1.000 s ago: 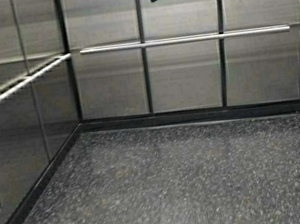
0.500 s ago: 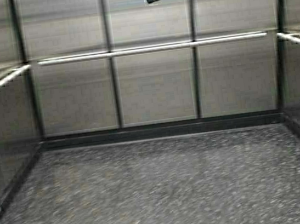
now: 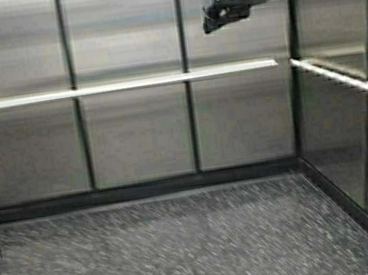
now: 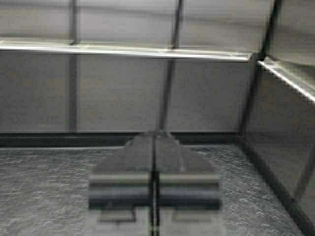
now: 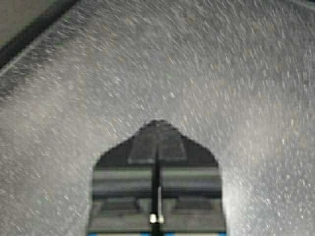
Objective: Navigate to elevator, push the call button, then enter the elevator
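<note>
Inside the elevator (image 3: 135,130): steel panel walls, handrail (image 3: 126,85) across the back wall, speckled dark floor (image 3: 185,246). Left gripper (image 4: 154,142) pressed together, empty, aimed at the back wall. Right gripper (image 5: 156,130) closed too, empty, probably pointing down at the floor. Call button nowhere visible.

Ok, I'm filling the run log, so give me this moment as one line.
stage: inside elevator | ahead: back wall, handrail | left hand: shut, facing wall | right hand: shut, over floor
</note>
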### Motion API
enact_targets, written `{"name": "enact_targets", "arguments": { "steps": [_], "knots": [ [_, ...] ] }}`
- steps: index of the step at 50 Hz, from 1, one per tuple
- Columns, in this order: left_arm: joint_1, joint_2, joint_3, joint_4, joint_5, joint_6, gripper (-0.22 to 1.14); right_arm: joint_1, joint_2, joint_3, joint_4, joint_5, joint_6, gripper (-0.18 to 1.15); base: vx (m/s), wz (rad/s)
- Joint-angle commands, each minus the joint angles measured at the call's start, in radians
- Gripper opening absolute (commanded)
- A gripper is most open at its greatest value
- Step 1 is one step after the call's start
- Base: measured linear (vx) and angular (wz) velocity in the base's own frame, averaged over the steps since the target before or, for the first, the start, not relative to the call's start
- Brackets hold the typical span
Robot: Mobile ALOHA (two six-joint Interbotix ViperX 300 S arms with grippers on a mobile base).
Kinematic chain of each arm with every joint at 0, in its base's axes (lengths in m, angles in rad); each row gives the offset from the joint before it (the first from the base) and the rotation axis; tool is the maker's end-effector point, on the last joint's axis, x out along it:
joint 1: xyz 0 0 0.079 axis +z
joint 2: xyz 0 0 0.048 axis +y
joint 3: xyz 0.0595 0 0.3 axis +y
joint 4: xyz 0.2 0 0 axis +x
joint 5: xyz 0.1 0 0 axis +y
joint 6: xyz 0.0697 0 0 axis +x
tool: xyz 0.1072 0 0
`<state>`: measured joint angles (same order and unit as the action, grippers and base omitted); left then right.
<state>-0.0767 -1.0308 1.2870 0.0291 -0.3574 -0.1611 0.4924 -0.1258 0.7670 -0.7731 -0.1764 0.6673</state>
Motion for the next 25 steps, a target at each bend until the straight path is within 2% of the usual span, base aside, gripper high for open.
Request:
{"name": "enact_targets", "arguments": {
  "steps": [1,14,25],
  "knots": [
    [-0.032,-0.104,0.003,-0.009,0.008,0.002,0.02,0.052,-0.097,-0.054,0.020,-0.025,0.005,0.07,0.26,0.02],
    [-0.031,-0.117,-0.006,-0.029,0.012,0.054,0.02,0.046,-0.130,-0.035,0.034,-0.028,-0.021,0.07,0.40,0.05],
    [-0.032,-0.143,-0.003,-0.028,0.028,0.061,0.02,0.026,-0.133,-0.028,0.038,-0.015,-0.032,0.07,0.47,-0.16]
  ]
}}
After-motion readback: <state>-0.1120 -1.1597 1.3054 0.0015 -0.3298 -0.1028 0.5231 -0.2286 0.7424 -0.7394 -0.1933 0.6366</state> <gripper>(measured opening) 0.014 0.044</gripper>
